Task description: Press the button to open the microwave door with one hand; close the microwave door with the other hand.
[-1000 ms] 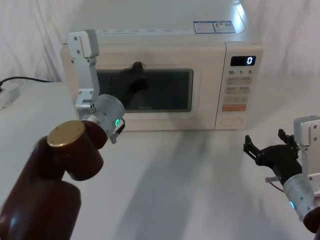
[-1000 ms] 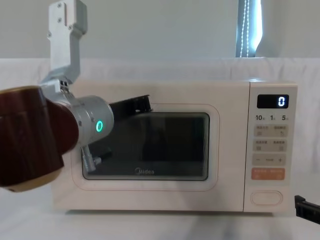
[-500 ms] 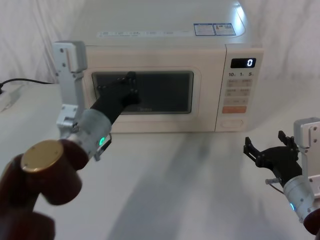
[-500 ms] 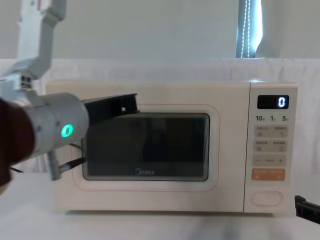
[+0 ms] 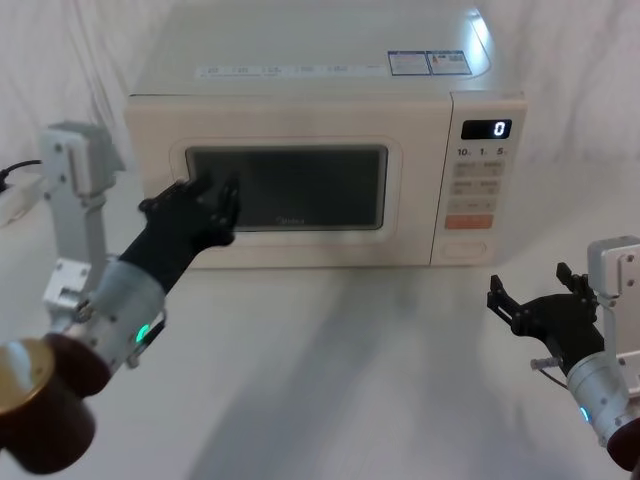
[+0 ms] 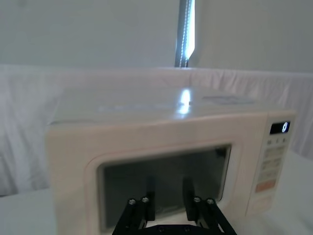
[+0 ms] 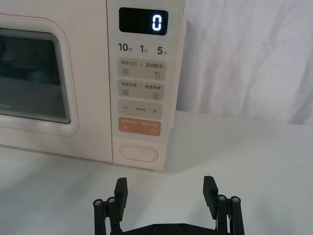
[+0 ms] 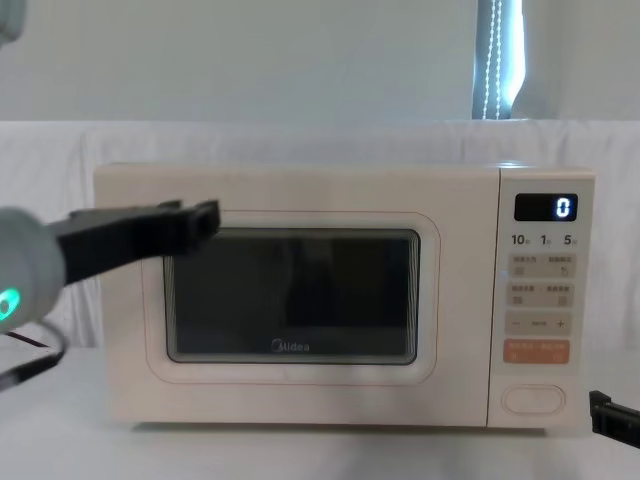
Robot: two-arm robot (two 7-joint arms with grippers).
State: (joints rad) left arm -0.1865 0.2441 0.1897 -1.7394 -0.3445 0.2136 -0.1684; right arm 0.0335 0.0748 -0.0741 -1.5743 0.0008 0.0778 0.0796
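Nearest, right gripper (image 7: 166,193) parked low on the table, jaws spread wide, empty. Farther on, left gripper (image 5: 205,200) open, just before the microwave door (image 5: 290,190), seemingly shut flush. Beyond, button (image 7: 140,152) at panel foot. Closing step apparently finished; next, only retreat.

A white cloth-covered surface (image 5: 330,360) spreads out in front, and the same white fabric (image 8: 300,140) hangs draped behind it. Above the drape is a plain pale wall (image 8: 250,60), broken by a narrow bright window strip (image 8: 497,60). A black cable (image 5: 20,168) lies at the surface's left edge.
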